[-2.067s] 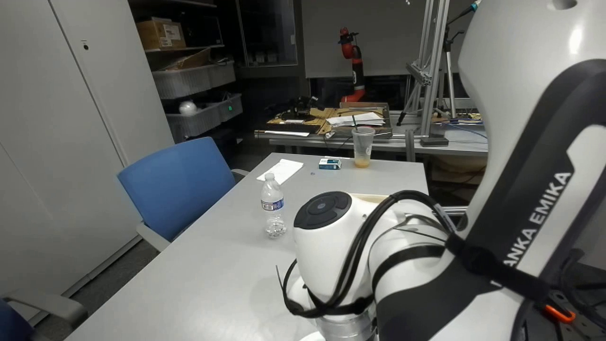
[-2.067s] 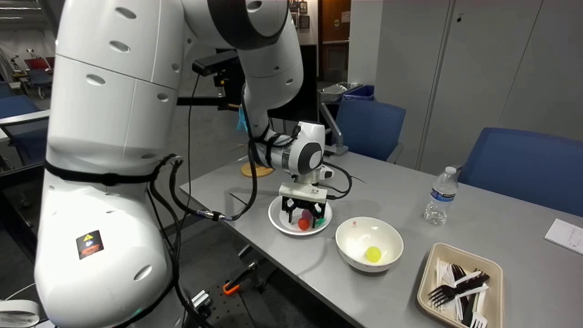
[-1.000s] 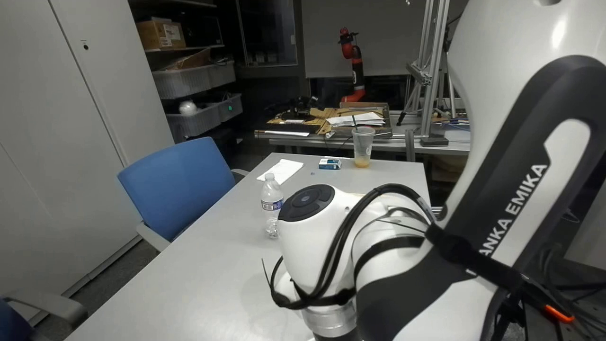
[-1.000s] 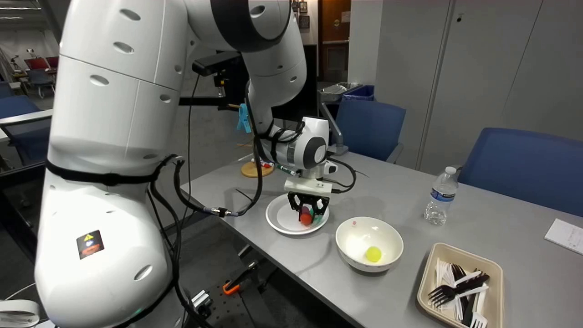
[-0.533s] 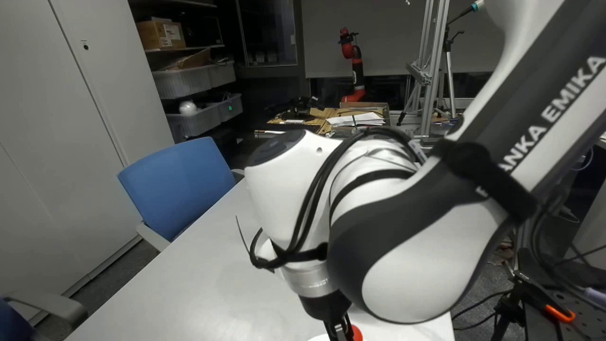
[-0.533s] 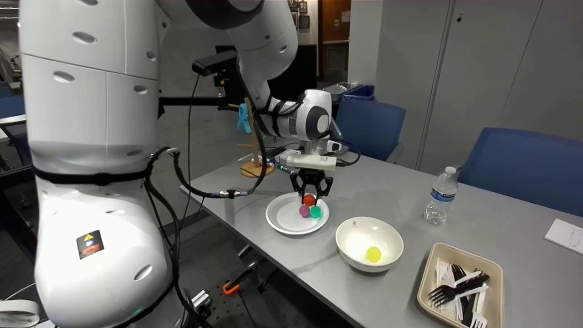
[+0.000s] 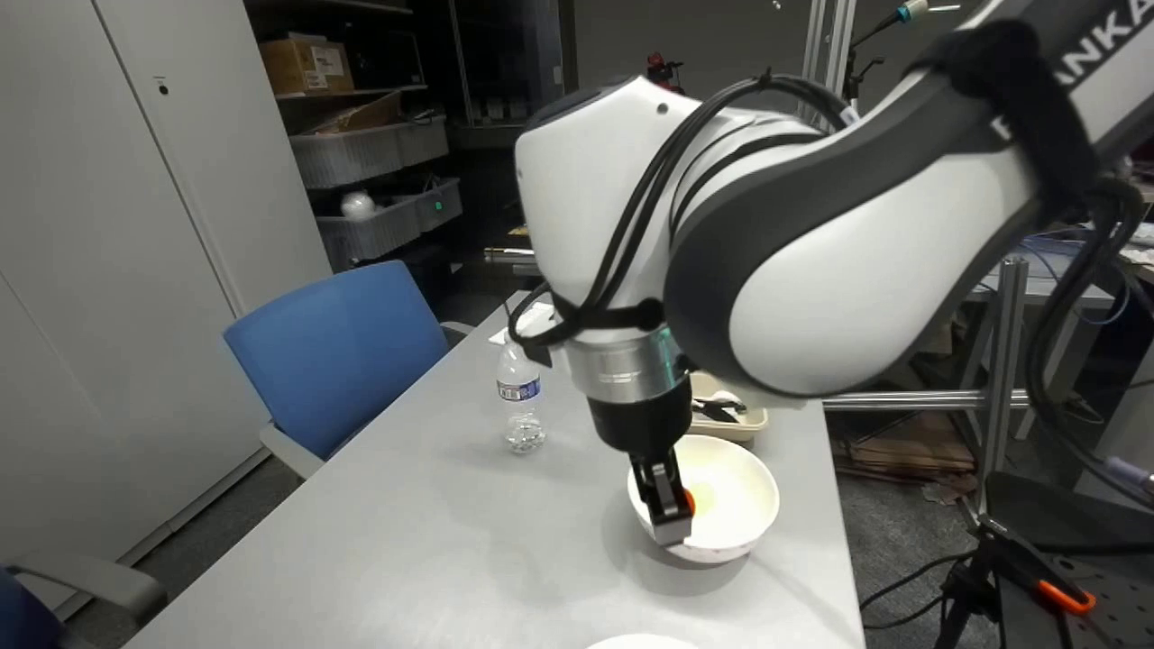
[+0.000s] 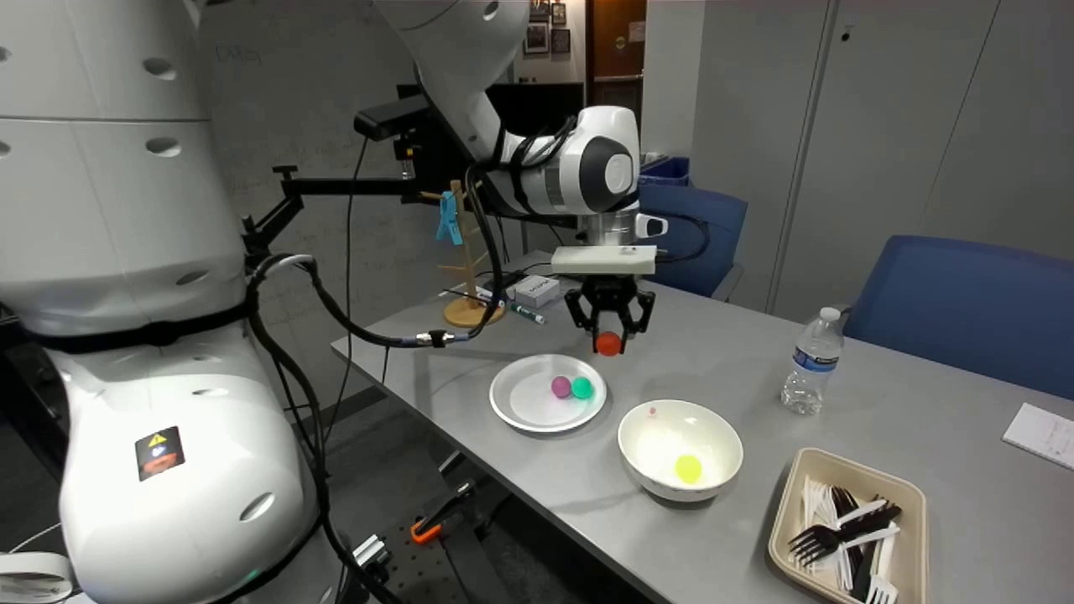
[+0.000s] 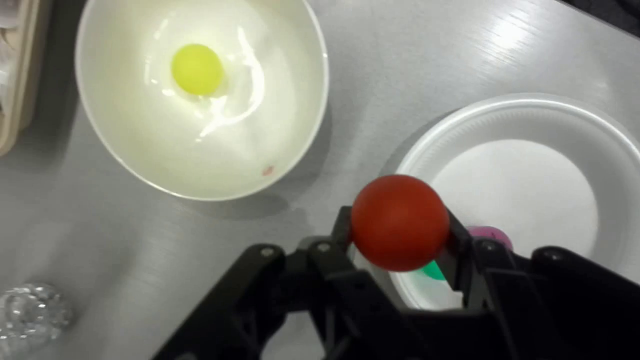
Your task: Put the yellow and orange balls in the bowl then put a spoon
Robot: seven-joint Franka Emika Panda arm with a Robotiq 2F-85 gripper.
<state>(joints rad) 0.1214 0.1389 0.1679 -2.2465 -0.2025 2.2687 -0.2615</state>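
My gripper (image 8: 609,346) is shut on the orange-red ball (image 9: 400,222), holding it between the fingertips in the air. In an exterior view it hangs above the table, between the plate and the white bowl (image 8: 650,440) and farther back. The bowl also shows in the wrist view (image 9: 210,150), up and left of the held ball. The yellow ball (image 8: 688,469) lies inside the bowl; it also shows in the wrist view (image 9: 197,69). White and black plastic cutlery (image 8: 847,528) lies in the beige tray (image 8: 916,528). Forks show there; I cannot make out a spoon.
A white plate (image 8: 522,404) holds a pink ball (image 8: 560,387) and a green ball (image 8: 582,387). A water bottle (image 8: 811,361) stands upright beyond the bowl. A wooden stand (image 8: 470,313) and a small box (image 8: 537,290) are at the far end.
My gripper was open around the orange-red ball at the plate. It has closed on it, lifted it off and moved up toward the bowl. The pink and green balls stay on the plate.
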